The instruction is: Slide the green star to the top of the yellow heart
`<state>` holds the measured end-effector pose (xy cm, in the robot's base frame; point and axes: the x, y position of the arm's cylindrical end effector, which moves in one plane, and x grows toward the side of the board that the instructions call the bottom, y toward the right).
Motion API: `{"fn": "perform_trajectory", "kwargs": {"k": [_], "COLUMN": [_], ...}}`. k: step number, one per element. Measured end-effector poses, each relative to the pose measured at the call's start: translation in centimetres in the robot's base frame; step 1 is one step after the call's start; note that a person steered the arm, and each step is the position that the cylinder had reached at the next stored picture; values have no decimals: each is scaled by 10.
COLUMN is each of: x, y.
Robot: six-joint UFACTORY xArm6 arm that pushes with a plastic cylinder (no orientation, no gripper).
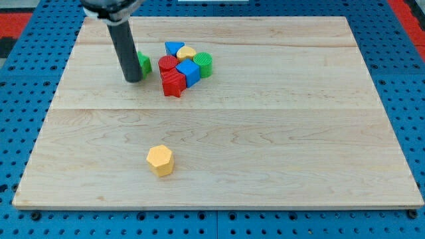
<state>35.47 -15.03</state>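
A green cylinder [204, 64] sits at the right end of a tight cluster near the view's top. It touches the lower right of the yellow heart [186, 53]. My rod comes down from the top left, and my tip [133, 79] rests on the board left of the cluster. The tip is right beside the green star. The green star [144, 64] is partly hidden just behind the rod, to its right.
The cluster also holds a blue triangle [174, 48], a red cylinder [168, 64], a blue cube [188, 72] and a red star [173, 83]. A yellow many-sided block [160, 160] lies alone lower down. The wooden board [279, 146] sits on a blue pegboard.
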Motion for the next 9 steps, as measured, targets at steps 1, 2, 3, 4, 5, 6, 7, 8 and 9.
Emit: {"fn": "perform_trajectory", "kwargs": {"k": [1,2,3,4,5,6,7,8,9], "x": [-42,-60,-102,-114,-93,-60,-59,-59,-75], "y": [-22,-79,-29,-11,-42,-42,-7,22,24]}}
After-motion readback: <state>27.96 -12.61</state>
